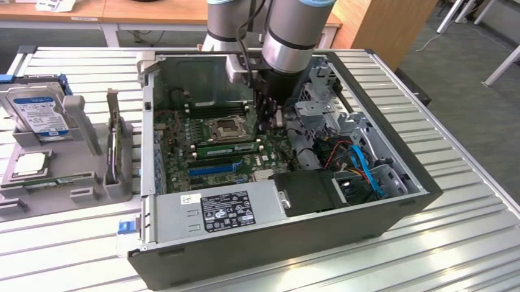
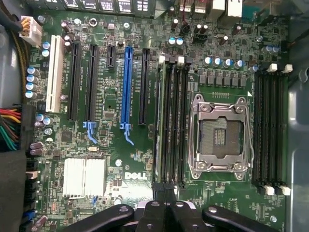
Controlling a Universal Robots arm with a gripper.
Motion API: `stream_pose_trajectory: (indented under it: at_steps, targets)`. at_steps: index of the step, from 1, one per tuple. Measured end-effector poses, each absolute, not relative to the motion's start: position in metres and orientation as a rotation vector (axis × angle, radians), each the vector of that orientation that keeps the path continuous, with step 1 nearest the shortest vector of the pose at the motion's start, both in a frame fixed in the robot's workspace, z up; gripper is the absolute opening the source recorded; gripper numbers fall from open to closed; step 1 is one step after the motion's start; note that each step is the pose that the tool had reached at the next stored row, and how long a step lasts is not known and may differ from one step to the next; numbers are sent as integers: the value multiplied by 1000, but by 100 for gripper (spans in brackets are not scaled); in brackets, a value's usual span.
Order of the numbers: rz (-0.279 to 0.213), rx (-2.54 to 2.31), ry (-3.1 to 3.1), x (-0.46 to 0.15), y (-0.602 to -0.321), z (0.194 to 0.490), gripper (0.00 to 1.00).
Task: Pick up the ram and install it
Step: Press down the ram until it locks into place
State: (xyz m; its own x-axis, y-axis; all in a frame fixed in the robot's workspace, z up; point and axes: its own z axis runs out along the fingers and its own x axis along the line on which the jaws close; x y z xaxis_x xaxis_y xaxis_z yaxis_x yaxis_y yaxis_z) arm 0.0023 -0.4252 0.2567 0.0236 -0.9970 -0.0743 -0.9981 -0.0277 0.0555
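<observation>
A green ram [image 1: 230, 145] stands seated in a black slot just beside the empty CPU socket [image 1: 223, 126] on the motherboard, inside the open computer case [image 1: 390, 182]. My gripper [image 1: 274, 121] hangs inside the case over the end of that bank of slots, towards the exterior view's right. In the wrist view its black fingers [image 2: 153, 209] are shut together, and the gripper [image 2: 164, 191] shows nothing between them. Its tips sit at one end of the black memory slots [image 2: 172, 121] next to the CPU socket [image 2: 221, 137].
A grey fixture [image 1: 49, 182] on the exterior view's left carries a blue-labelled hard drive [image 1: 36, 112], a CPU [image 1: 31, 163] and a thin board on edge [image 1: 114, 131]. Drive cages and blue cables [image 1: 361, 164] crowd the case's right side. The power supply [image 1: 231, 207] lies at the front.
</observation>
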Motion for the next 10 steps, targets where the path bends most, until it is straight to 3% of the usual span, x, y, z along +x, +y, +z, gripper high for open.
stream_pose_trajectory:
  at_steps: [10]
  targets:
    - [144,-2239,2182,2,-425,239,10]
